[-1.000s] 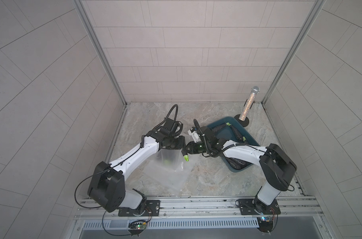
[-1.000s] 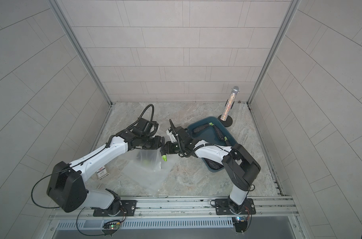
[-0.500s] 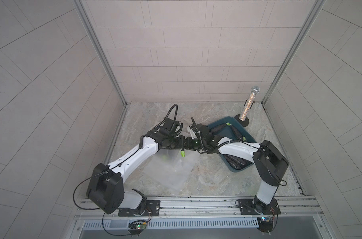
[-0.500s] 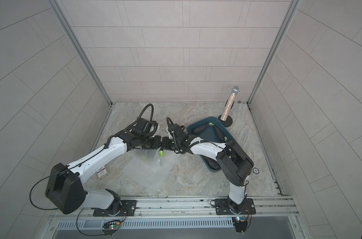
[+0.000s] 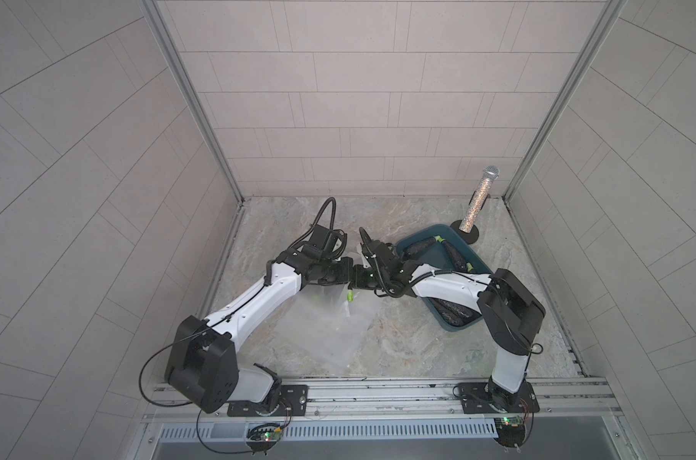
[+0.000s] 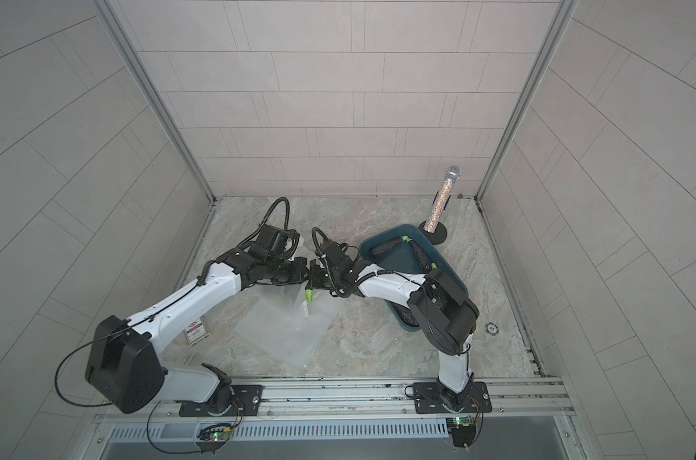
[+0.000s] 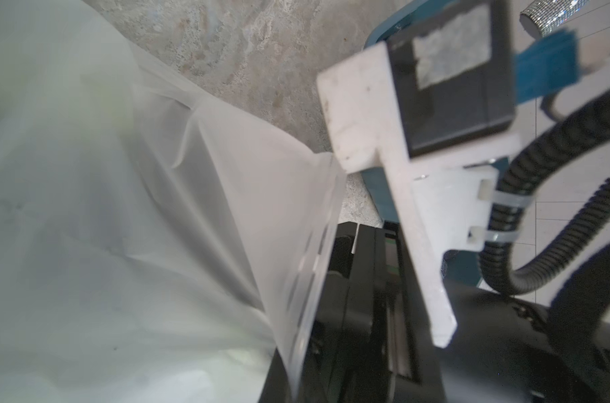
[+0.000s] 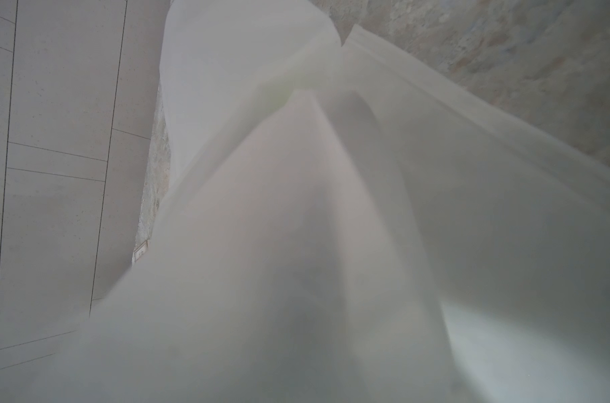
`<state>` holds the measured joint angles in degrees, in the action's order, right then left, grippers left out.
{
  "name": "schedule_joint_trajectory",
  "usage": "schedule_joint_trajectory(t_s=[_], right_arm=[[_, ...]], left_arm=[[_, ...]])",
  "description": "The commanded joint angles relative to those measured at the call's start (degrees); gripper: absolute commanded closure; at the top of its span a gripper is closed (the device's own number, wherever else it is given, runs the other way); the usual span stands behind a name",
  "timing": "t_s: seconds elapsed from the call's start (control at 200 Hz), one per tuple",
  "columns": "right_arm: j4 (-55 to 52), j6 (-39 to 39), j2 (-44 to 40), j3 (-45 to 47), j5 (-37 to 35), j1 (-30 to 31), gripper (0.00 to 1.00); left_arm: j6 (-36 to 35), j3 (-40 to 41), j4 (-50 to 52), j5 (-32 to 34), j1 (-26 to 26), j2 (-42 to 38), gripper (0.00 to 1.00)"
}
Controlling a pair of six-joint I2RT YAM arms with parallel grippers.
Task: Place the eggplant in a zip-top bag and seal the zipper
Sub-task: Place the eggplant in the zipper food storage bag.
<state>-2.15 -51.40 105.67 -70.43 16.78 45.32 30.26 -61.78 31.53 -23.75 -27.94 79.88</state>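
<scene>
Left wrist view shows the zip-top bag (image 7: pixel 157 226) lifted, its zipper strip (image 7: pixel 314 265) standing on edge beside the right arm. What changed? — DESK

Within the last second the right claw (image 5: pixel 358 277) has closed in on the left claw (image 5: pixel 343 275). The two now nearly meet above the worktop (image 5: pixel 398 338). The eggplant (image 5: pixel 349 295) came with it. Only its green cap shows, hanging just below the right claw at the bag's raised mouth. — FIELD

And the grips? — DESK

Left claw is clamped on the bag's rim, holding it up. Right claw cannot be read: its fingers are hidden in both top views, and bag film blankets the right wrist view. — FIELD

What does it mean for the job? — DESK

Insertion looks underway but not finished. Whether the eggplant has passed the rim cannot be told. The zipper strip is still parted, so sealing lies ahead. — FIELD
</scene>
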Motion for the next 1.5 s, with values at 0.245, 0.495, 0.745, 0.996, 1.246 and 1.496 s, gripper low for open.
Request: schedule_joint_trajectory(t_s=[0.245, 0.495, 0.745, 0.996, 1.246, 1.496], right_arm=[[-1.87, 4.93, -3.62, 0.45, -2.02, 0.12, 0.53], [-3.37, 7.98, -9.40, 2.17, -1.68, -0.17, 0.54], [-6.02, 12.18, -11.04, 4.54, 0.29, 0.16, 0.61], [-5.49, 13.08, -6.97, 3.11, 0.80, 2.61, 0.69], [-4.17, 11.54, -2.21, 0.58, 0.79, 3.63, 0.73], [0.63, 9.24, 0.09, -0.82, 2.16, 3.59, 0.73]], left_arm=[[0.55, 1.09, -1.03, -1.44, 3.29, -2.27, 1.00], [0.50, 1.04, -1.12, -1.22, 4.29, -1.95, 1.00], [0.66, -0.16, -0.83, -1.36, 4.69, -1.94, 1.00], [1.73, -0.10, -1.03, -1.62, 4.59, -2.74, 1.00], [2.47, -0.36, -0.77, -2.22, 4.51, -4.06, 1.00], [3.35, -0.27, -0.77, -3.06, 4.43, -4.02, 1.00]])
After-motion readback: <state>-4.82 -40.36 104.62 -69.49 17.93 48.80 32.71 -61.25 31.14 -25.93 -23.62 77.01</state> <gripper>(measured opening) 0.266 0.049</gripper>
